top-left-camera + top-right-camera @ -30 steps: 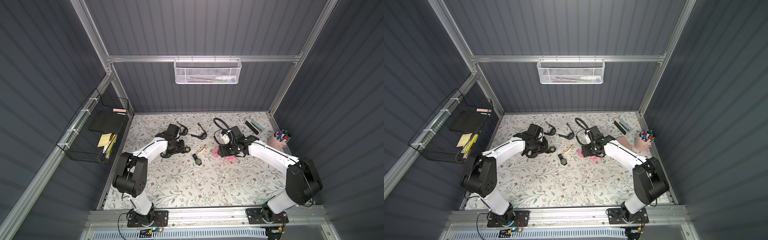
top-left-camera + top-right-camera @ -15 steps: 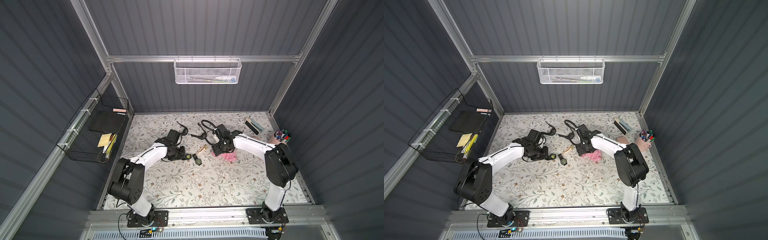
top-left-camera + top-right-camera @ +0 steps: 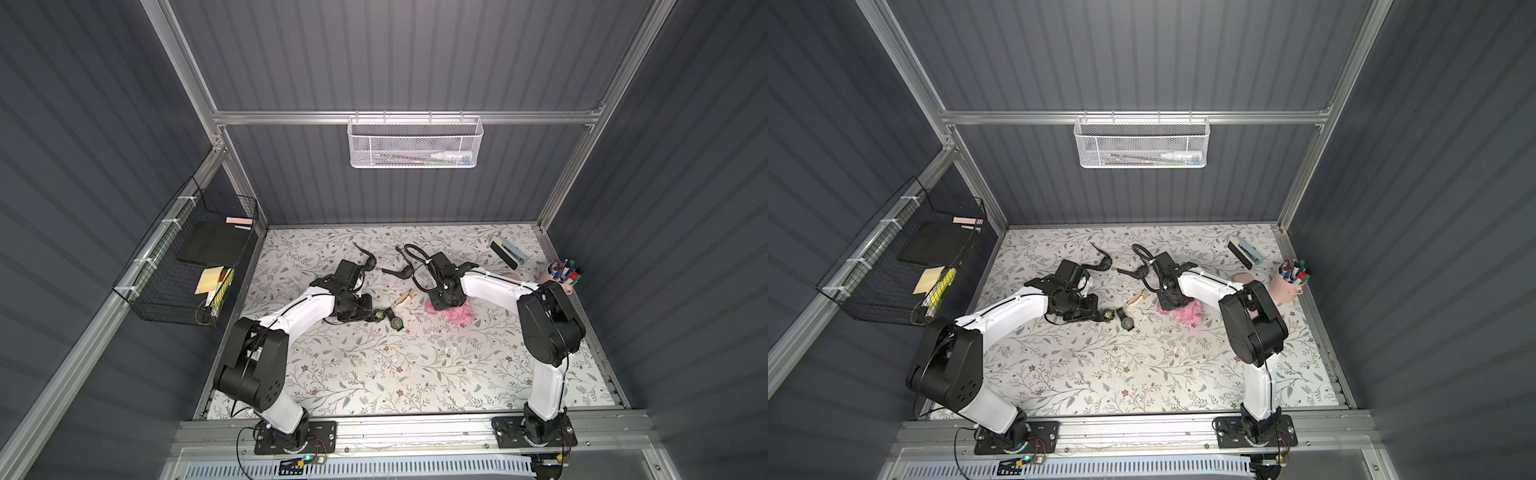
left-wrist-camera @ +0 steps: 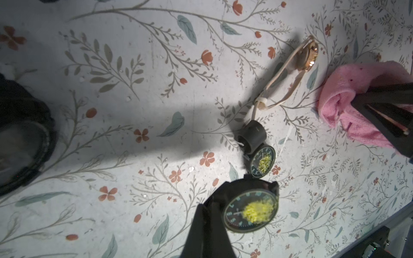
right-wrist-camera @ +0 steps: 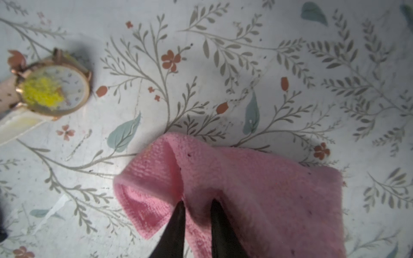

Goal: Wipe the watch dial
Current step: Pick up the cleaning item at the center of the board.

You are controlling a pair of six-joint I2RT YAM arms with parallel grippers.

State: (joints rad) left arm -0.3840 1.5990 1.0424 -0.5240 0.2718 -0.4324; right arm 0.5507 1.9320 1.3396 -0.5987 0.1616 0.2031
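The floral table (image 3: 415, 365) carries everything. Just right of its middle the pink cloth (image 5: 245, 178) lies bunched, the right fingers (image 5: 176, 223) closing around a fold. Left of it, the left fingers (image 4: 207, 234) grasp a dark watch (image 4: 250, 211) by its edge, dial up and smeared yellow. A second dark watch (image 4: 262, 162) and a beige watch (image 4: 305, 55) lie nearby.

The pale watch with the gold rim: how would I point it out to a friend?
On the floral-patterned tabletop, find the pink fluffy cloth near the middle. Just beside it lies a slim round watch: rose-gold rim, white dial smeared yellow, cream strap, whereas the black watches nearby have dark straps and dials.
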